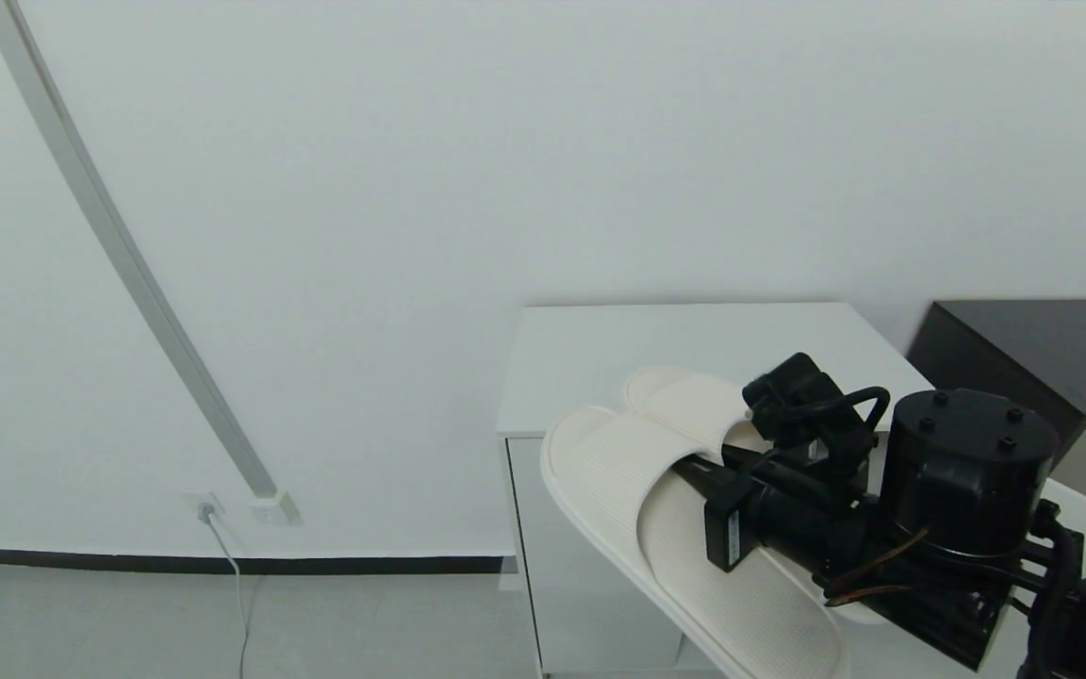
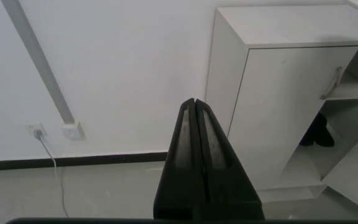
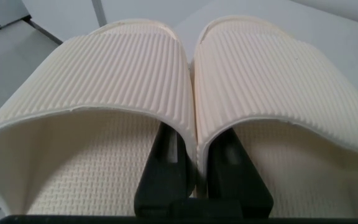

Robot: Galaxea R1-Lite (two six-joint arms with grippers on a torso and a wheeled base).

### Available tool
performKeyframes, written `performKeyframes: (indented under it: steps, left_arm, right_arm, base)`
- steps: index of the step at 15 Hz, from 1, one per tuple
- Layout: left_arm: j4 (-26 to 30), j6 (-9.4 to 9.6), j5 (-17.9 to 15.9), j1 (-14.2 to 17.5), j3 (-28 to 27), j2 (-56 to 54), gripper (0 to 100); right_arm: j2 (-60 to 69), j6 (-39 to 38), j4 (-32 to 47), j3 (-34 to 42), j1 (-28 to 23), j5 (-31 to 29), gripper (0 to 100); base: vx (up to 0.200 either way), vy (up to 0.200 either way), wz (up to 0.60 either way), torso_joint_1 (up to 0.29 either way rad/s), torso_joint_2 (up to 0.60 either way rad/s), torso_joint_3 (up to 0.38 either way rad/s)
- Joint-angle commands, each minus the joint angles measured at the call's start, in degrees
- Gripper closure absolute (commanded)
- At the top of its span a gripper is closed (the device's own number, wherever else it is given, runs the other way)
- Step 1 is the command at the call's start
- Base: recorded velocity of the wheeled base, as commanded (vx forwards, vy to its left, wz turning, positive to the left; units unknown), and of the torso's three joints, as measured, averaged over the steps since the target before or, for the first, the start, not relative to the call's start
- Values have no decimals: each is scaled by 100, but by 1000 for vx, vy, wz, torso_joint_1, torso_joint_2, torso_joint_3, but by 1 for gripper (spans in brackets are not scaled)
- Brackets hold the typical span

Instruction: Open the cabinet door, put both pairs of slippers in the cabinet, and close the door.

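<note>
Because the right gripper (image 3: pixel 194 158) pinches only the adjoining strap edges of the slippers (image 3: pixel 129 74), one could slide free or snag the cabinet (image 1: pixel 675 344) frame on entry. The pair is cream, ribbed and soft, held side by side aloft near the cabinet's top. Left gripper (image 2: pixel 195 143) is closed and empty.

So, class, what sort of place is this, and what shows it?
Probably a home or hotel entryway, possibly staged: a white shelved cabinet with its door open, a pair of cream ribbed slippers, and a white wall socket low on the plain wall.
</note>
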State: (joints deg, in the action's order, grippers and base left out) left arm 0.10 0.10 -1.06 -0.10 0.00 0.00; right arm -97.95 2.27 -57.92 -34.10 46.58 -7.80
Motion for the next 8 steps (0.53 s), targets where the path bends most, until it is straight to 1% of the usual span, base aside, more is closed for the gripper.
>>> performKeyframes:
  steps: [1, 4, 8]
  left_arm:
    - [-1, -1, 1, 1, 0, 0, 100]
    - [-1, -1, 1, -8, 0, 0, 100]
    - [-1, -1, 1, -8, 0, 0, 100]
  right_arm:
    - [-22, 2, 0, 17, 0, -2, 100]
    - [-22, 2, 0, 17, 0, 7, 100]
    - [-31, 2, 0, 26, 0, 7, 100]
  base:
    - [0, 0, 0, 0, 0, 0]
    - [0, 0, 0, 0, 0, 0]
    - [0, -200, 0, 5, 2, 5]
